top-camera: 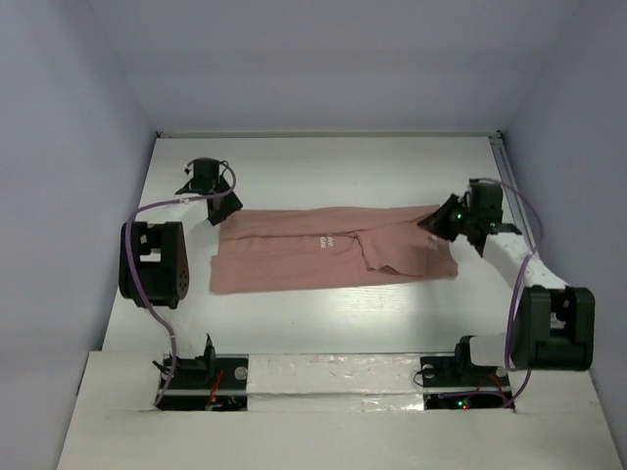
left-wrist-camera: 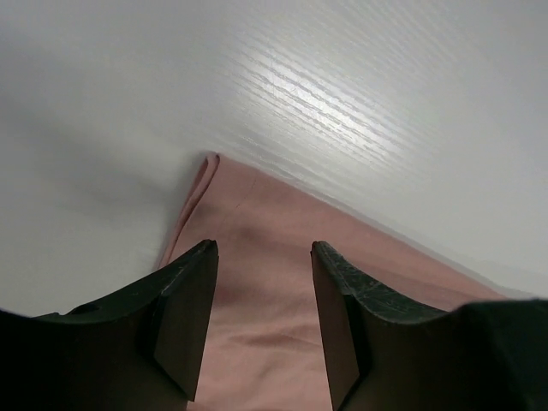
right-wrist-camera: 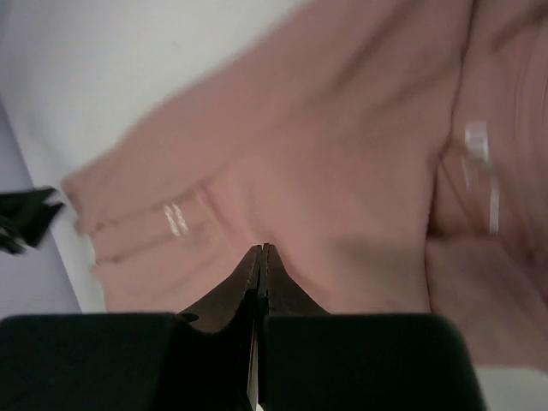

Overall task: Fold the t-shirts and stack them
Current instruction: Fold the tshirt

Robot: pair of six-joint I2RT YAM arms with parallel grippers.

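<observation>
A dusty-pink t-shirt lies flat across the middle of the white table, with small white lettering near its centre and its right part folded over in a loose flap. My left gripper is open just above the shirt's far left corner; the left wrist view shows pink cloth between the spread jaws of the gripper. My right gripper is at the shirt's far right corner. In the right wrist view it is shut, and the shirt lies loose below its tip.
The left arm's elbow stands beside the shirt's left edge and the right arm's elbow near the right front. Pale walls enclose the table on three sides. A metal rail runs along the far right edge.
</observation>
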